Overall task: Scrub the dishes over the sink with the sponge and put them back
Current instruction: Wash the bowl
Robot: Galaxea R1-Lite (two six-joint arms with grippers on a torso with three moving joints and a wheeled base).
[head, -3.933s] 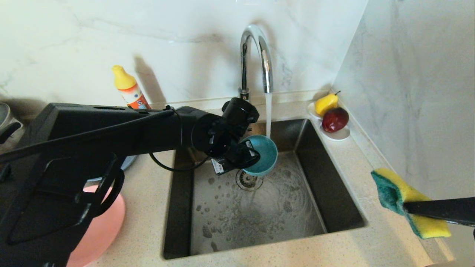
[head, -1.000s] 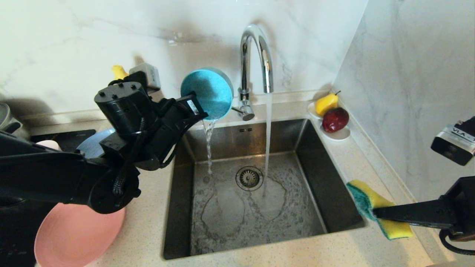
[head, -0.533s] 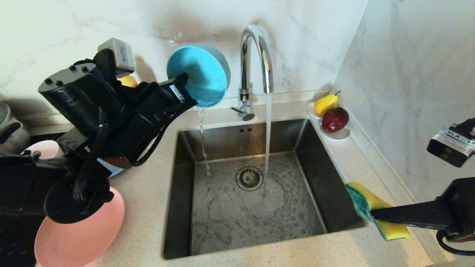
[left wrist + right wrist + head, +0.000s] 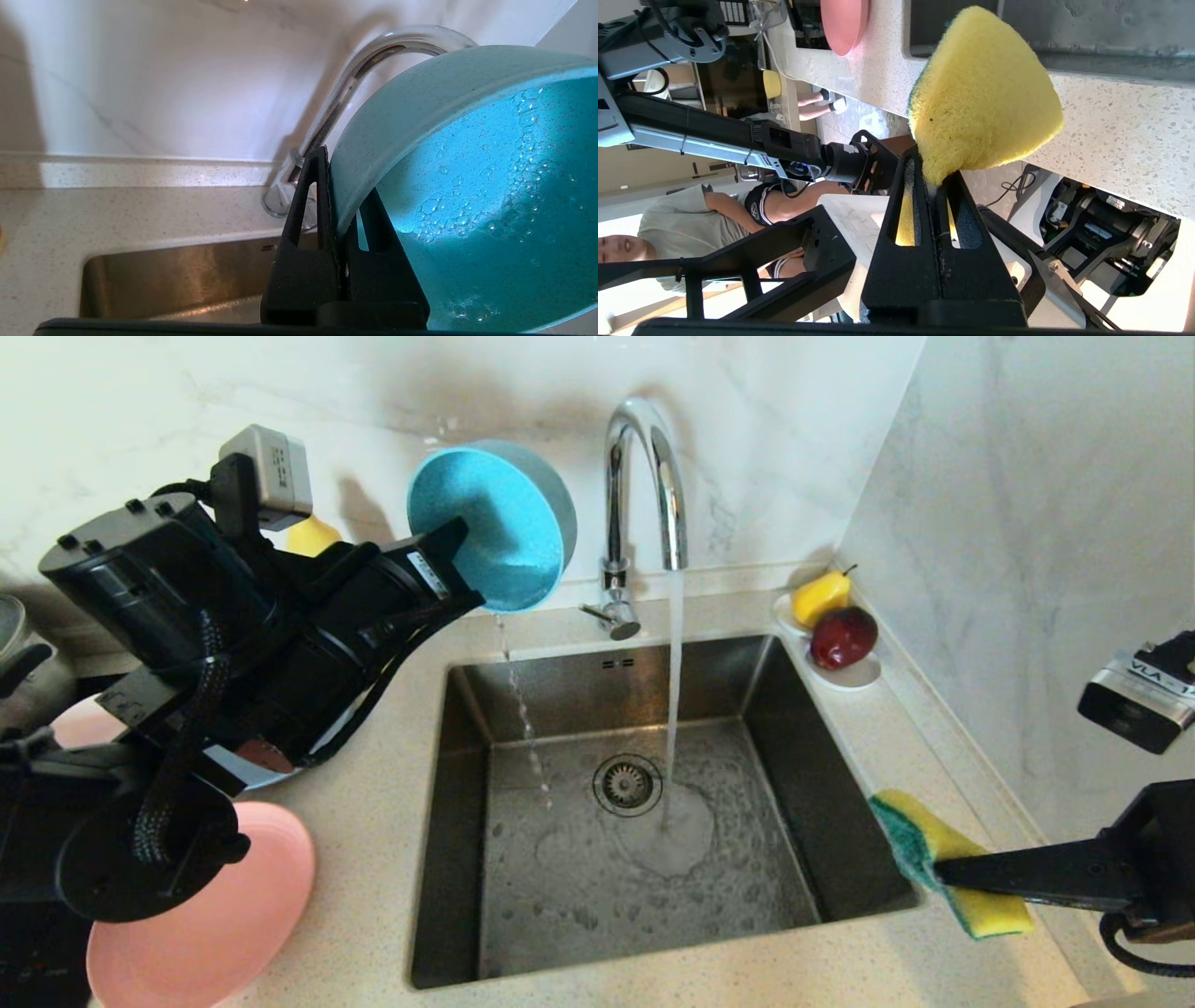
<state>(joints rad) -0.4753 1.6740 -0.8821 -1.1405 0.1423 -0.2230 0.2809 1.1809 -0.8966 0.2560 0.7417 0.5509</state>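
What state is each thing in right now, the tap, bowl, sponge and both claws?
faucet: running into the sink.
teal bowl: tipped, dripping water.
left claw: shut on the bowl's rim.
sponge: bent, pinched.
right claw: shut on the sponge.
pink plate: lying on the counter.

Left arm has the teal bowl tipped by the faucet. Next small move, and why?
Probably hold the tilt a moment. The left gripper pinches the bowl by its rim, and a thin trickle drops into the sink. Once it stops, carry it back toward the pink plate.
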